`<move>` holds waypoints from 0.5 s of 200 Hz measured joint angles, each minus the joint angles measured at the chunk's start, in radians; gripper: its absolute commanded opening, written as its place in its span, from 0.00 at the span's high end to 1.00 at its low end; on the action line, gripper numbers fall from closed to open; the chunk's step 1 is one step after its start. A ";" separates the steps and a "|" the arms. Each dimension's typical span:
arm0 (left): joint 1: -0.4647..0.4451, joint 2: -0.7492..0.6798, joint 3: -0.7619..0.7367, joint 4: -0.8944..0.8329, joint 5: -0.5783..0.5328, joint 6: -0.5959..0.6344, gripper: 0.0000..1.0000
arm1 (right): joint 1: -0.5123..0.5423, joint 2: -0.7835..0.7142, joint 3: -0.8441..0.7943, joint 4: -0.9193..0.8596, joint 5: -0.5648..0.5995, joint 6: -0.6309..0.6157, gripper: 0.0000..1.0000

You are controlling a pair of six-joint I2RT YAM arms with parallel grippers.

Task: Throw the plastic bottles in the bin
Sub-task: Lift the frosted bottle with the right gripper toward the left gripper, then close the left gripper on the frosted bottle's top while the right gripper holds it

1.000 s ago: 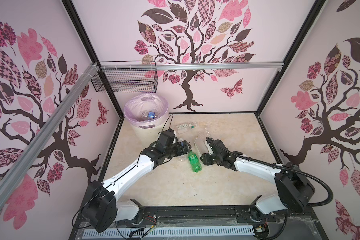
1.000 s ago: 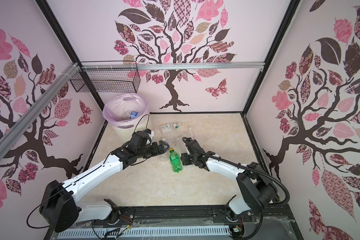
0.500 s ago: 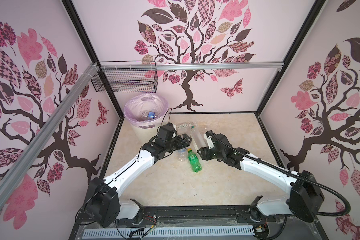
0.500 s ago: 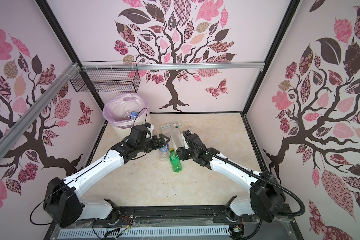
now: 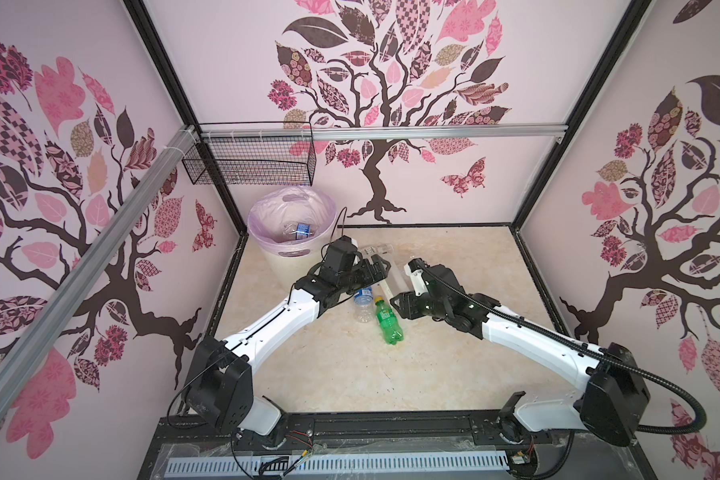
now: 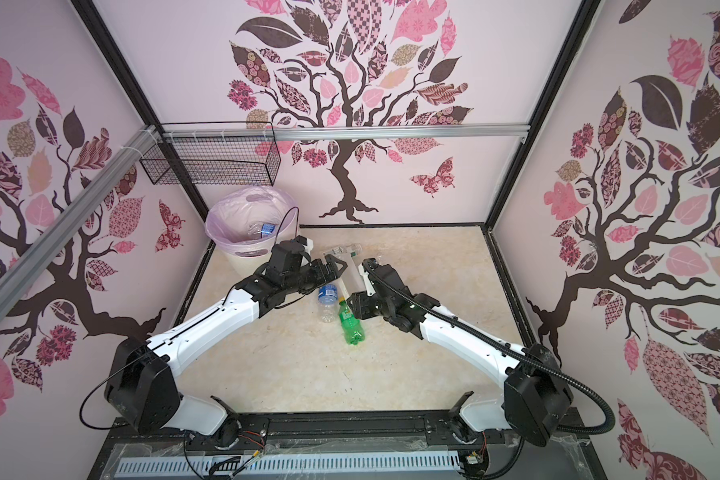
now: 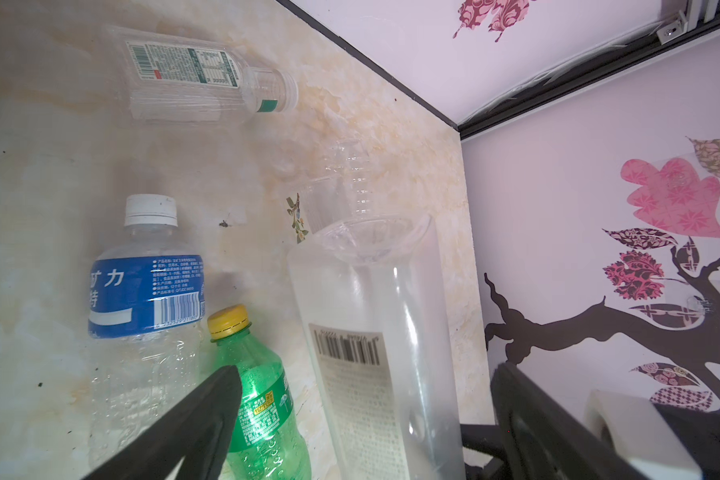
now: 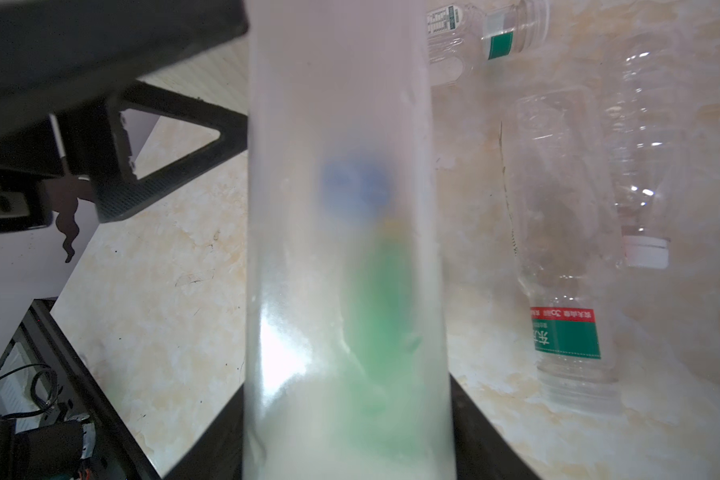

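Inside lilac-lined bin (image 5: pixel 280 268): one blue-labelled bottle (image 5: pixel 298 230).

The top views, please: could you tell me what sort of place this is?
Probably a robot test booth, not a home: decal-covered wall panels in a black frame enclose a marble-look tabletop, two robot arms are mounted on a front rail, and a lined bin stands in the corner.
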 measured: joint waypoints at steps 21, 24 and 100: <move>-0.014 0.023 0.006 0.015 -0.008 -0.005 0.03 | 0.003 -0.002 0.000 0.000 -0.008 0.004 0.43; -0.014 0.026 0.007 0.017 -0.008 -0.006 0.03 | 0.003 -0.002 0.000 0.000 -0.008 0.004 0.43; -0.035 0.055 0.010 0.077 -0.034 -0.038 0.27 | 0.003 -0.030 0.000 0.001 -0.020 0.007 0.43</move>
